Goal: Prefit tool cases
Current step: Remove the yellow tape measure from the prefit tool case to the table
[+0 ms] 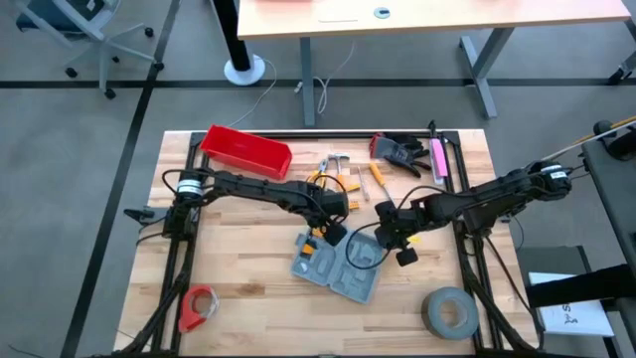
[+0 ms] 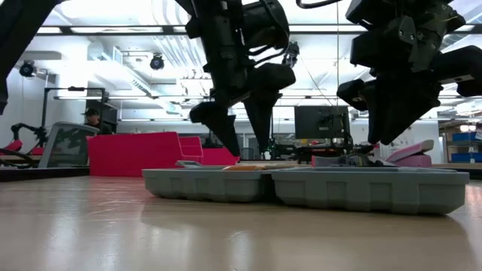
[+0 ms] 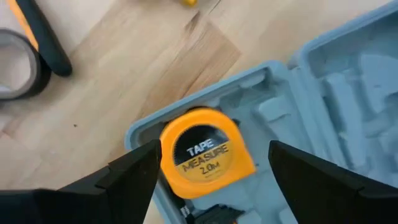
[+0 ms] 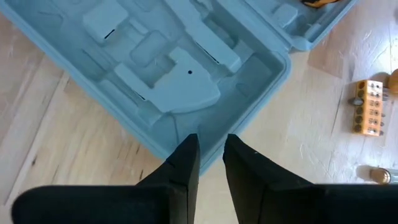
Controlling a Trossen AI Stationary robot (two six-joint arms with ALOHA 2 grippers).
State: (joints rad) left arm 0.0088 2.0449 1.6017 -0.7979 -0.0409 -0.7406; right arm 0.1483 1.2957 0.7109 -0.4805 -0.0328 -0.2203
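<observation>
A flat grey-blue plastic hinged tool case (image 1: 336, 267) lies opened out near the middle of the pale wooden tabletop (image 1: 248, 298), its moulded recesses facing up. A round yellow tape measure (image 3: 202, 152) sits in a recess at the case's left end. The left gripper (image 1: 328, 231) hangs just above that end, its jaws spread wide on either side of the tape measure and grasping nothing. The right gripper (image 4: 210, 155) hovers over the case's right half, just at its edge, with jaws drawn close together, a narrow gap between them and nothing held. At the far left of the tabletop stands a red plastic bin (image 1: 245, 150); a grey tape roll (image 1: 449, 311) lies at the near right corner, and a small yellow block of screwdriver bits (image 4: 365, 106) rests on the wood just beside the case
</observation>
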